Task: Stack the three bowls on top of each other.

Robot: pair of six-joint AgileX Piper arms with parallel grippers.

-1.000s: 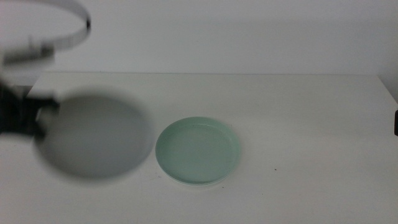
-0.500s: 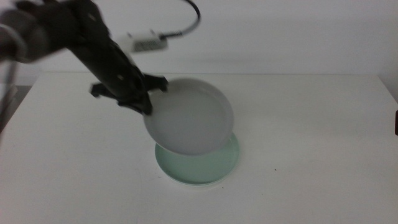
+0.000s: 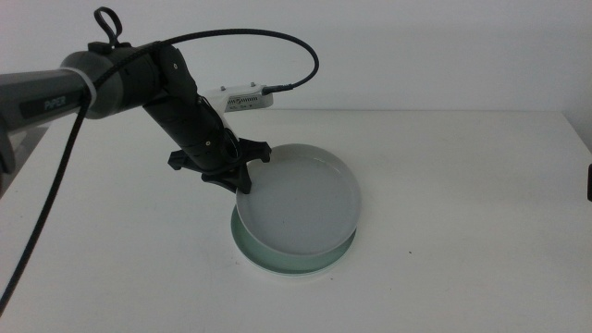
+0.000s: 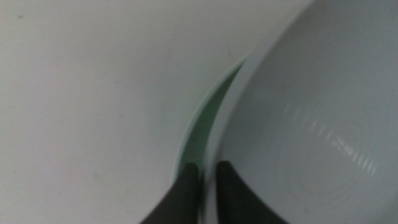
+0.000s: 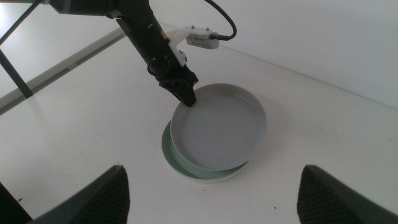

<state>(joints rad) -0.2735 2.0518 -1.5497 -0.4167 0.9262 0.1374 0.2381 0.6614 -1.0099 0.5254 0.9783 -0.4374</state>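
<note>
A pale grey-blue bowl (image 3: pixel 301 202) hangs slightly tilted just over a pale mint green bowl (image 3: pixel 277 265) at the table's middle. My left gripper (image 3: pixel 242 183) is starting to open at the grey-blue bowl's left rim, one jaw inside and one outside. In the left wrist view the gripper (image 4: pixel 208 167) loosens its hold on that rim, with the grey-blue bowl (image 4: pixel 311 124) beside a sliver of the green bowl (image 4: pixel 202 121). From the right wrist view, the grey-blue bowl (image 5: pixel 217 127) covers most of the green bowl (image 5: pixel 186 169). My right gripper (image 5: pixel 214 186) waits open, well above and off to the right.
The white table (image 3: pixel 462 222) spreads on all sides of the bowls. The left arm's cable (image 3: pixel 277 42) loops above the table's back. A dark piece of the right arm (image 3: pixel 588 182) shows at the right edge.
The left arm has carried the grey-blue bowl in from the left, then lowered it over the green bowl. The green bowl has stayed put.
</note>
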